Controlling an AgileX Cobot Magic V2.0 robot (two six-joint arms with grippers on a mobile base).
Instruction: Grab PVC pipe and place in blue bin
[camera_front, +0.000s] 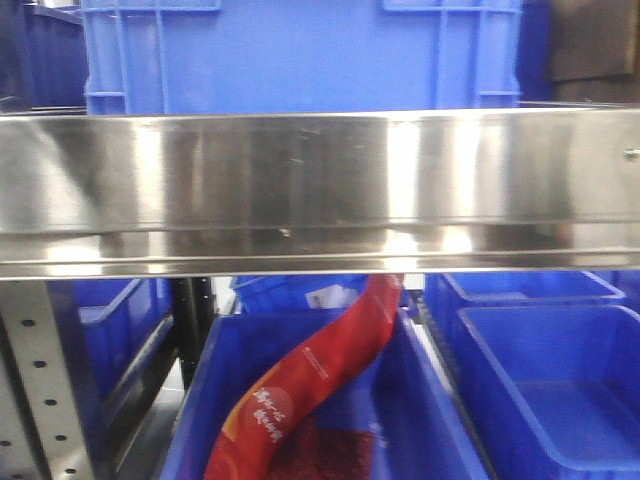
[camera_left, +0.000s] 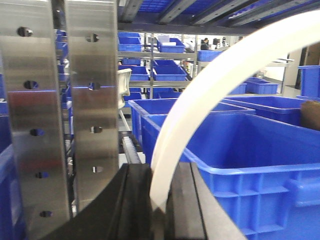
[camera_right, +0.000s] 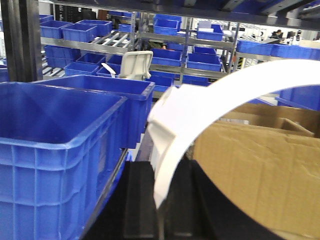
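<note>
A white curved part of my left gripper arcs up and to the right; the gripper's black fingers (camera_left: 137, 200) are shut and hold no pipe. In the right wrist view a white part of my right gripper bends the same way; that gripper (camera_right: 161, 177) is shut and holds no pipe. A large blue bin (camera_left: 250, 165) stands just right of the left gripper. Another blue bin (camera_right: 55, 145) stands left of the right gripper. Neither gripper nor any pipe shows in the front view.
A steel shelf beam (camera_front: 320, 190) crosses the front view, over a blue bin (camera_front: 200, 400) holding a red package (camera_front: 320, 370). A perforated steel upright (camera_left: 65, 100) stands left of the left gripper. A cardboard box (camera_right: 260, 170) lies right of the right gripper.
</note>
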